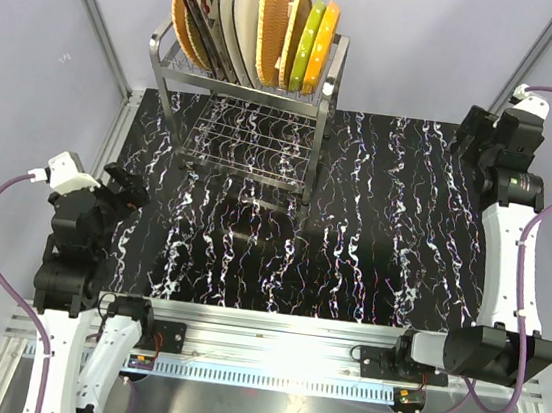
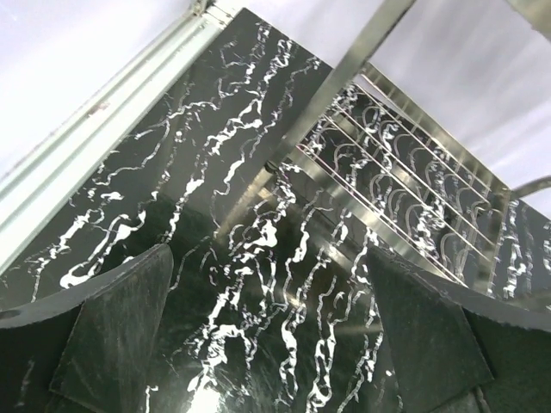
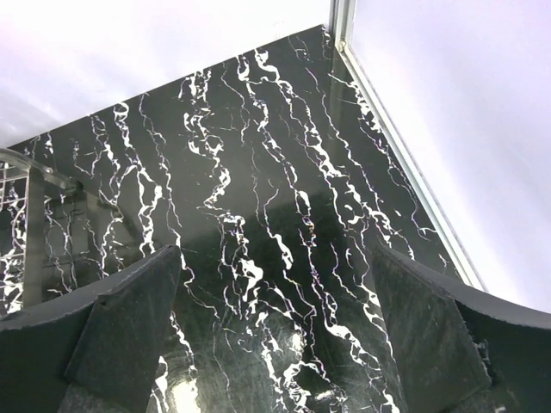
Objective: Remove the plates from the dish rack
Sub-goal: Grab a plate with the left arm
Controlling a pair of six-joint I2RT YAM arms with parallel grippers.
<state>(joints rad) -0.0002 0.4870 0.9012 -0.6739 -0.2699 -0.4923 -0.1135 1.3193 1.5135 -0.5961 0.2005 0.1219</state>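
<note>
So L gripper [image 2: 269, 320] & R gripper [image 3: 274, 320] fingers wide apart, empty; plates [image 1: 270, 35] in dish rack [image 1: 235, 88].

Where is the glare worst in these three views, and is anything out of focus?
Top external: strongest glare on the near metal rail; plates look sharp. Left wrist: a bright patch low on the glossy table, dish rack slightly soft. Right wrist: a similar low patch, the rest crisp.
</note>
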